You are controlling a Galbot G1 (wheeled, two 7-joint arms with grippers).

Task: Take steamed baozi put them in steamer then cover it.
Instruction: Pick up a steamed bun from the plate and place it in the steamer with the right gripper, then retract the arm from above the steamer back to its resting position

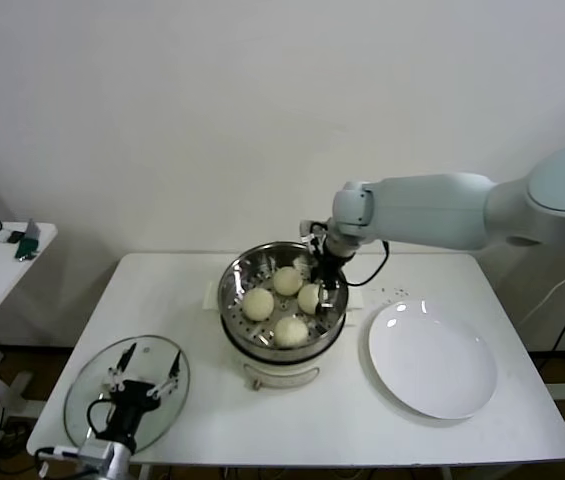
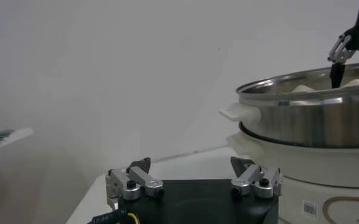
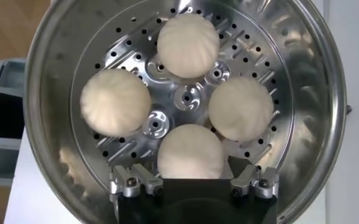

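The shiny steel steamer sits on its cream pot base at mid-table. Four cream-white baozi lie on its perforated floor: one on the left, one at the back, one on the right and one at the front. My right gripper reaches into the steamer from the right. In the right wrist view it is open, its fingers either side of one baozi that rests on the floor. My left gripper is open and empty over the clear glass lid at the front left.
A flat white plate lies empty right of the steamer. The left wrist view shows the steamer's wall and the right gripper's fingertips above its rim. A small side table stands at far left.
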